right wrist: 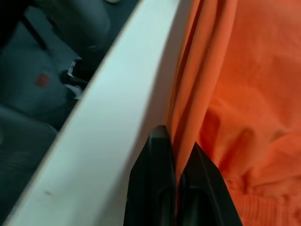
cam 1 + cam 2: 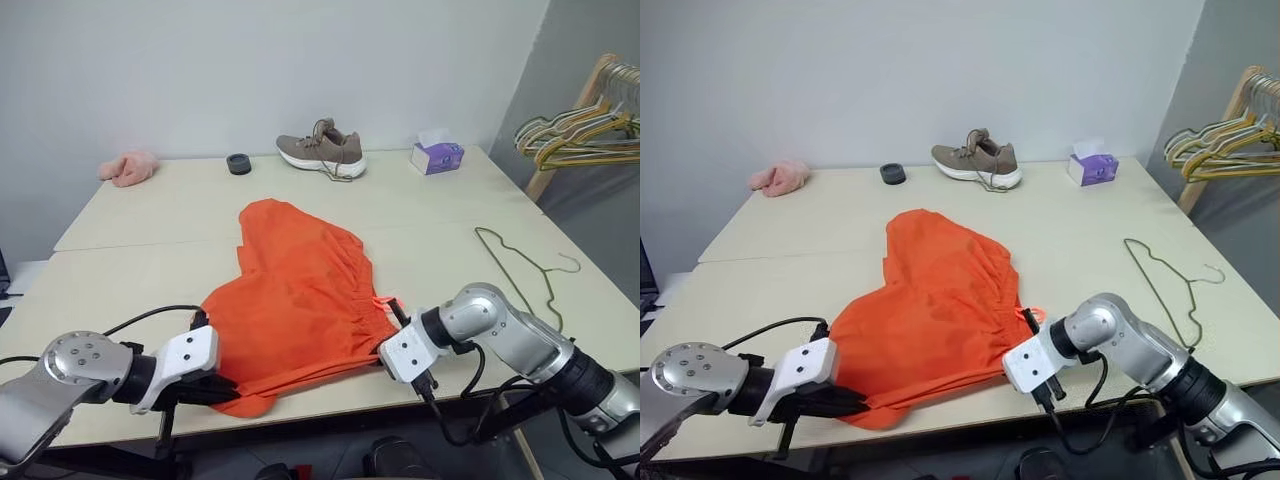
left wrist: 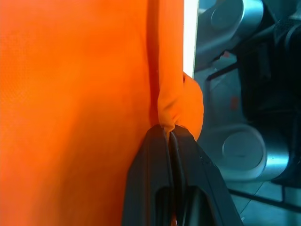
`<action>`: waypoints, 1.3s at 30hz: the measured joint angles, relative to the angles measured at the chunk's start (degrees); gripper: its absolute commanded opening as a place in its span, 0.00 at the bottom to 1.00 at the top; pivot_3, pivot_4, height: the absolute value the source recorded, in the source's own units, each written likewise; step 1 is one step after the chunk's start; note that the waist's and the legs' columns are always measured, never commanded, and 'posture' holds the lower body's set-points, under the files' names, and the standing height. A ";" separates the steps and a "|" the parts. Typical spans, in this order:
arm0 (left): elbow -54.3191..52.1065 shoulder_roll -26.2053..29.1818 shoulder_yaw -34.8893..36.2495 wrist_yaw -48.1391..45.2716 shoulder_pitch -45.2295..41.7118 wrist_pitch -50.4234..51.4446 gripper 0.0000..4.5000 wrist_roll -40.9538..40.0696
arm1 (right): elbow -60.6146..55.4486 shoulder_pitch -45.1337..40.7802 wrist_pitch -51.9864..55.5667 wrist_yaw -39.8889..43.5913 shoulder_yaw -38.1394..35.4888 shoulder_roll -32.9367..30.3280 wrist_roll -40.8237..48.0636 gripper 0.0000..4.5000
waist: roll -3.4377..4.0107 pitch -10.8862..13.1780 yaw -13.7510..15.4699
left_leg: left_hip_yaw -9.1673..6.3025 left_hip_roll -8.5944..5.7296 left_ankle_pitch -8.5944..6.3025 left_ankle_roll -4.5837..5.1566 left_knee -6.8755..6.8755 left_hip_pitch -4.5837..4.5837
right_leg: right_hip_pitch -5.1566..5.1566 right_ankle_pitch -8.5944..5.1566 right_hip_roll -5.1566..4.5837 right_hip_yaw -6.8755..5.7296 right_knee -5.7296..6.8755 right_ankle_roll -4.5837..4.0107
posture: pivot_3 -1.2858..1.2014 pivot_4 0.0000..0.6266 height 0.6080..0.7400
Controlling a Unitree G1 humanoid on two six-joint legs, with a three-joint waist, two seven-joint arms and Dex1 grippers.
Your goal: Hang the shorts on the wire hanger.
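Cream tabletop [image 2: 150, 220], grey wall, both claws apparently clamped on orange shorts [image 2: 300, 300], wire hanger [image 2: 520, 265] nearby

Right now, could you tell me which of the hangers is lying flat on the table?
The single thin olive-green wire hanger, alone on the table's right side. The yellow, green and grey hangers hang bunched on the wooden rack beyond the table's edge.

A plain grey-white wall [image 2: 300, 70] stood behind a pale cream table [image 2: 150, 260], a seam crossing its top. A wooden rack [image 2: 575, 110] with bunched hangers [image 2: 580, 135] stood by the table's far right corner.
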 measured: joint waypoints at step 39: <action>7.46 -28.14 -8.58 6.51 -42.82 10.40 1.00 -6.28 | 11.64 10.95 30.09 -54.81 -52.88 18.34 15.08 1.00 | 0.29 -0.50 -3.45 | 0.11 -0.16 0.04 0.06 -0.01 -1.48 | -0.91 0.33 0.29 0.18 -0.28 0.06 | 0.38 0.00 1.00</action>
